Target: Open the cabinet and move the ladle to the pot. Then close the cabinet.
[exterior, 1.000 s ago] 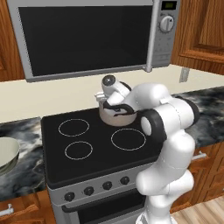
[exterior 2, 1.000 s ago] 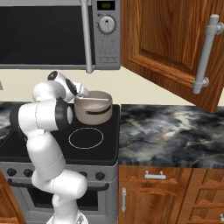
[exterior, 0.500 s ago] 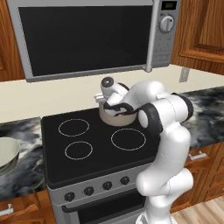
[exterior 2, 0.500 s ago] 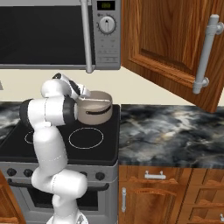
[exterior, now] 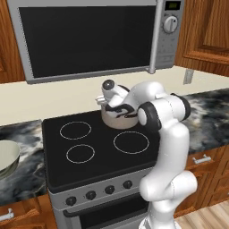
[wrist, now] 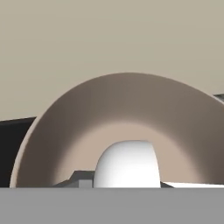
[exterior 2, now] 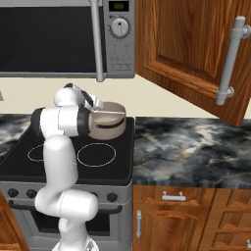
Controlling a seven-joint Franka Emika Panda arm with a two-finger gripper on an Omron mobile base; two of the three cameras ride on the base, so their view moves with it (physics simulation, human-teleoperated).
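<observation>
pot [exterior 2: 109, 126] on rear right burner of the stove [exterior: 94, 152]; ladle [wrist: 127, 164], white bowl, is held by the gripper over it. fingers over the pot mouth, closed on the ladle. cabinet [exterior 2: 196, 46] door open. no legible writing.

The pot [exterior: 118, 117] stands on the stove [exterior: 94, 154] at its back right burner, near the wall behind. The arm's hand [exterior: 112, 92] sits directly over the pot's rim; in the hand view the pot's inside [wrist: 127, 127] lies close ahead, with a rounded object [wrist: 127, 164] between the fingers, possibly the ladle's bowl. The microwave [exterior: 89, 36] hangs above the stove. The cabinet [exterior 2: 196, 49] is mounted to the right of the microwave, its door [exterior 2: 191, 54] swung open over the counter [exterior 2: 191, 152] to the right of the stove. A bowl [exterior: 8, 156] rests on the counter left of the stove. Drawers [exterior 2: 196, 215] sit below the right counter.
</observation>
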